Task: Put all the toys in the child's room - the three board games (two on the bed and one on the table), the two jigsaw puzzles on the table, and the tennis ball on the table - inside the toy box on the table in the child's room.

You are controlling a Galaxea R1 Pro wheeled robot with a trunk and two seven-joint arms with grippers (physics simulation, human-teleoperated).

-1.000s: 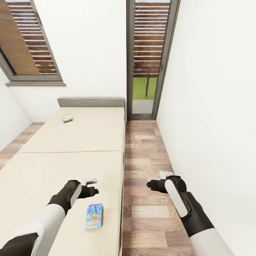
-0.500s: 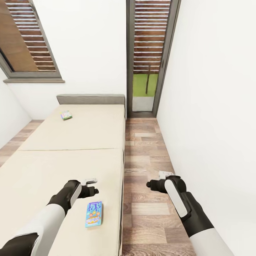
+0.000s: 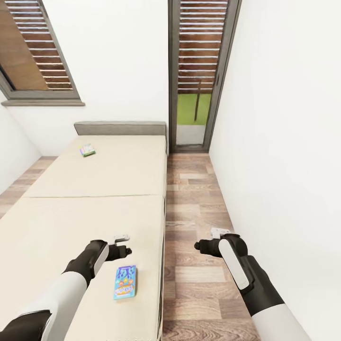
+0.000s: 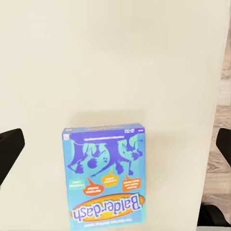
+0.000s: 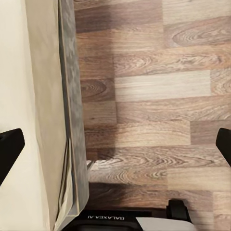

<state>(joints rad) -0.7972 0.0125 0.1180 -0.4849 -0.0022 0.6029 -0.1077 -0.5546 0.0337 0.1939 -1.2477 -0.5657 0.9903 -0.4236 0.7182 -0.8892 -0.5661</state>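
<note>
A small blue board game (image 3: 125,282) lies flat on the beige bed (image 3: 71,208), close to its floor-side edge. My left gripper (image 3: 124,252) hovers just beyond it, open and empty. In the left wrist view the blue box (image 4: 107,175) reads Balderdash and sits below and between my spread fingertips (image 4: 9,149). A second board game (image 3: 87,150), green-edged, rests far up the mattress near the grey headboard. My right gripper (image 3: 199,246) hangs open over the wood floor beside the bed. The table, toy box, jigsaw puzzles and tennis ball are out of view.
A strip of plank floor (image 3: 196,213) runs between the bed and the white wall on the right, ending at a tall slatted glass door (image 3: 199,71). The bed's grey frame edge (image 5: 72,96) and my base (image 5: 130,219) appear in the right wrist view.
The whole head view has shifted slightly, so the bed and both boxes sit a little higher in the picture. Both arms keep their pose and both grippers stay open.
</note>
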